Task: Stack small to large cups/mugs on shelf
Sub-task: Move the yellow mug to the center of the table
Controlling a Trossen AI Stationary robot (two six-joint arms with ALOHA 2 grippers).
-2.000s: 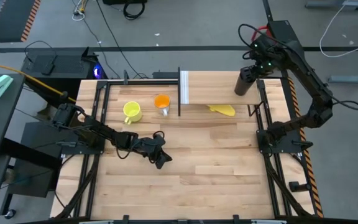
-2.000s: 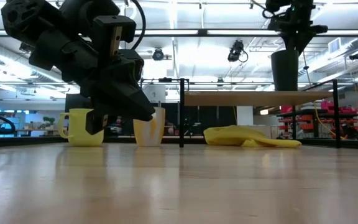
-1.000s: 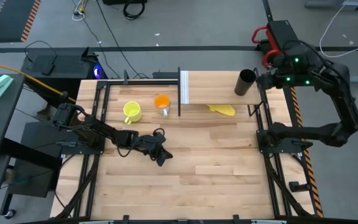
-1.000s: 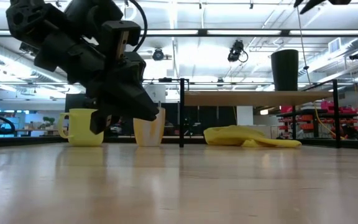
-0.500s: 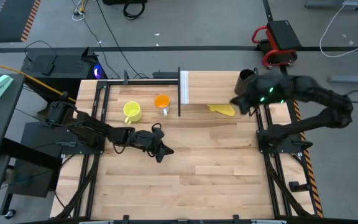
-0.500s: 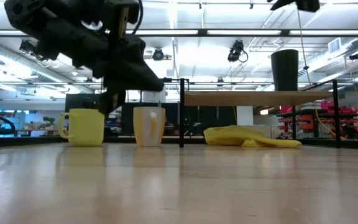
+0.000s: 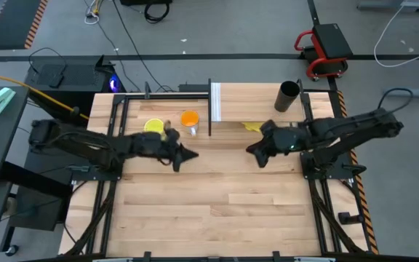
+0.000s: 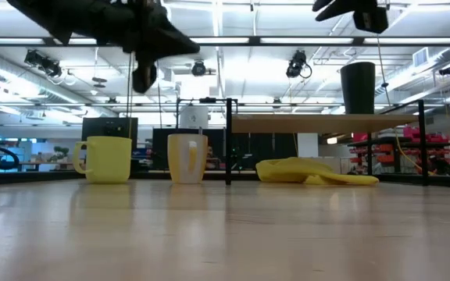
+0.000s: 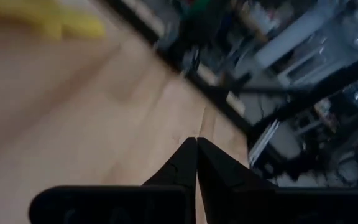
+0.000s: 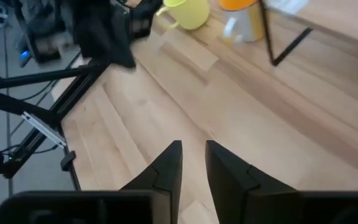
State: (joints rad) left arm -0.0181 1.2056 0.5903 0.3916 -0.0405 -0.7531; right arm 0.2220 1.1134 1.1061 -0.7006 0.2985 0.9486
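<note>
The tall black cup (image 7: 288, 95) stands upright on the shelf (image 7: 257, 102), near its right end. The orange cup (image 7: 189, 120) and the yellow mug (image 7: 153, 126) stand on the tabletop left of the shelf's white end panel (image 7: 214, 102); my left arm partly covers the mug. My left gripper (image 7: 193, 154) hovers shut just on the near side of the orange cup, its fingertips meeting in the left wrist view (image 9: 196, 142). My right gripper (image 7: 251, 153) hangs over the table's middle, on the near side of the shelf, with a narrow gap between its fingers (image 10: 193, 146).
A flat yellow banana-like thing (image 7: 254, 126) lies on the table under the shelf's near edge. Thin black posts (image 8: 227, 140) carry the shelf. Bare wood (image 7: 224, 204) spreads toward the near edge. Black frame rails (image 7: 111, 182) run along both table sides.
My right gripper has left the black cup standing on the shelf and swung from the far right corner toward the near edge and left, to the table's middle. My left gripper has risen and moved toward the far edge, closer to the orange cup and yellow mug.
</note>
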